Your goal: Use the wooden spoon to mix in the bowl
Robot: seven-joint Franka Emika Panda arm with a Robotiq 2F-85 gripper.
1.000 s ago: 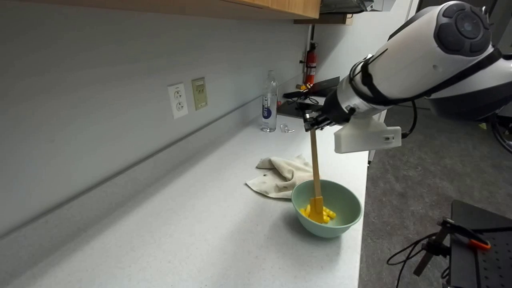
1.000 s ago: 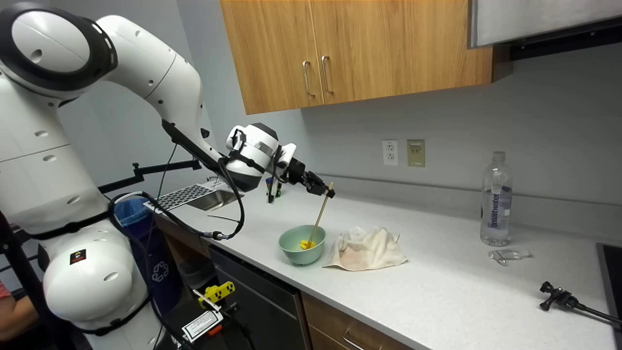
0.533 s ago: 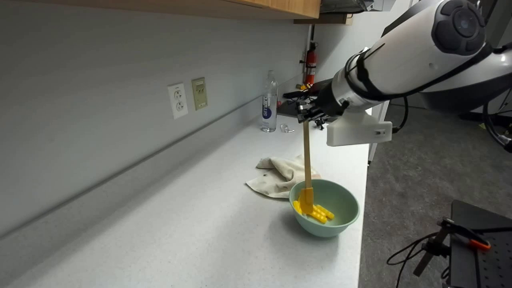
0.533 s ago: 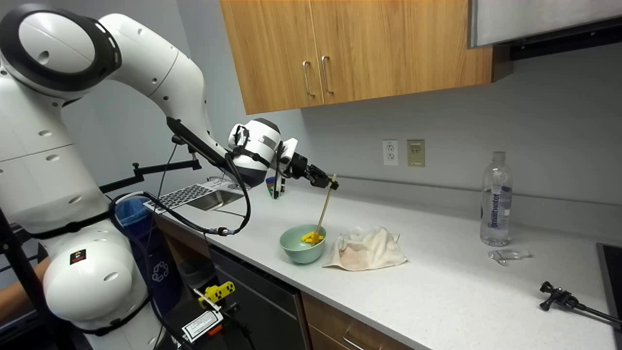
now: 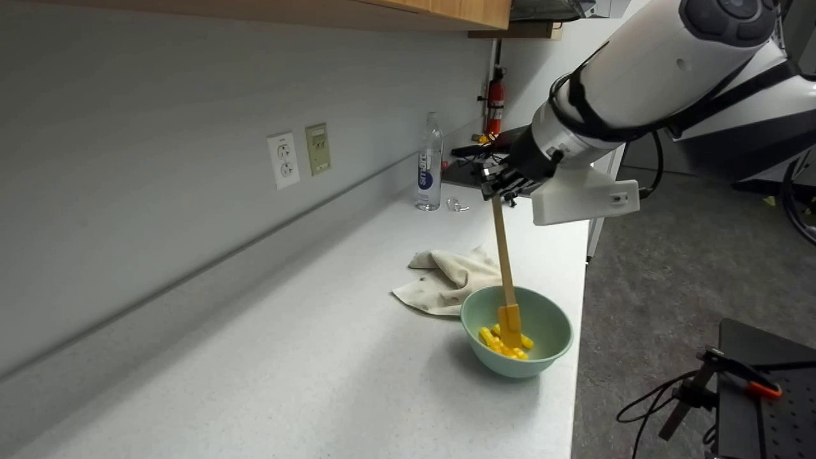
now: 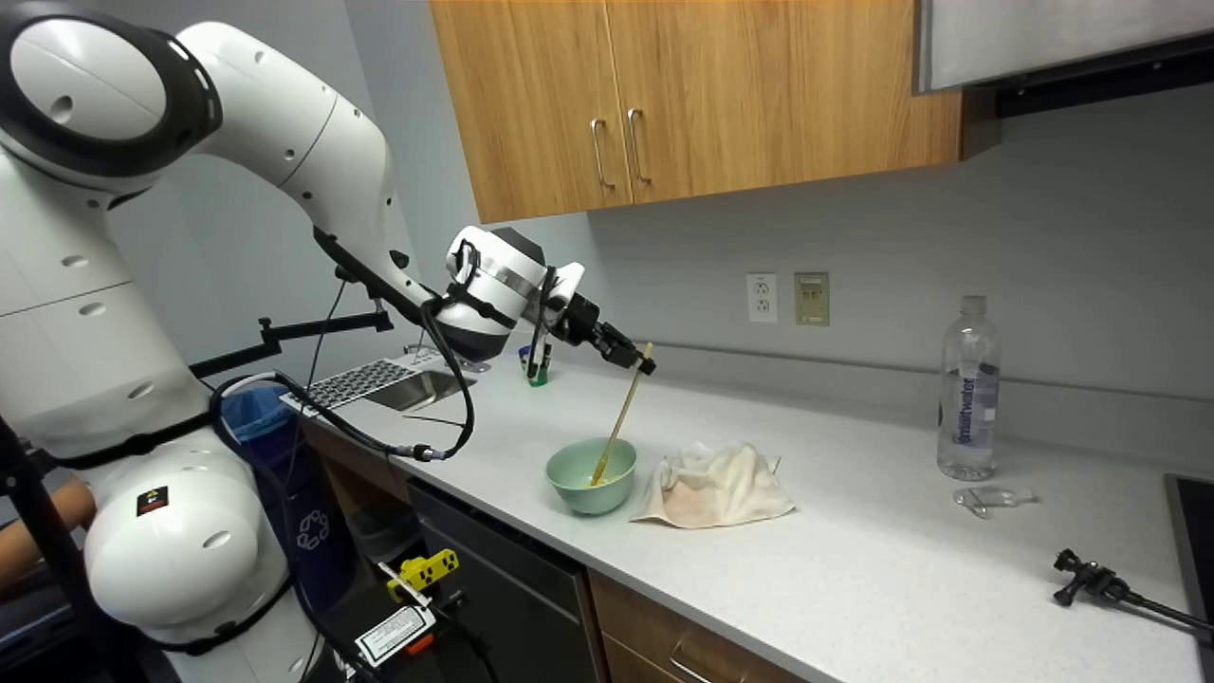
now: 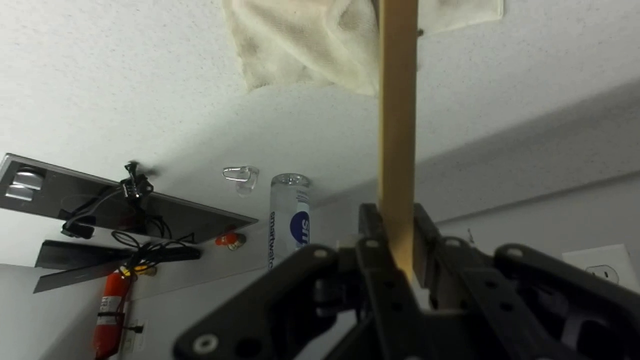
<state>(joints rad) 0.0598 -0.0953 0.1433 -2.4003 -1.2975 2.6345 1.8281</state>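
Note:
My gripper (image 7: 397, 215) is shut on the upper handle of the wooden spoon (image 7: 397, 110) in the wrist view. The gripper shows in both exterior views (image 5: 494, 188) (image 6: 643, 362), above the bowl. The spoon has a flat orange-yellow head and a pale wooden handle, and shows in both exterior views (image 5: 502, 248) (image 6: 621, 413). It leans, its head down inside the green bowl (image 5: 548, 325). The bowl also shows in an exterior view (image 6: 583, 493) and is out of the wrist view. Several yellow pieces (image 5: 491, 340) lie in the bowl around the spoon head.
A crumpled beige cloth (image 5: 446, 287) lies beside the bowl. A water bottle (image 6: 967, 398) and a small clear object (image 6: 991, 498) stand farther along the counter. The bowl is near the counter's front edge. Wooden cupboards (image 6: 702, 95) hang above, and a wall is behind.
The spoon head swept across the bowl to one side and then back, with the gripper moving along. The yellow pieces shifted. The bowl slid very slightly since one second ago.

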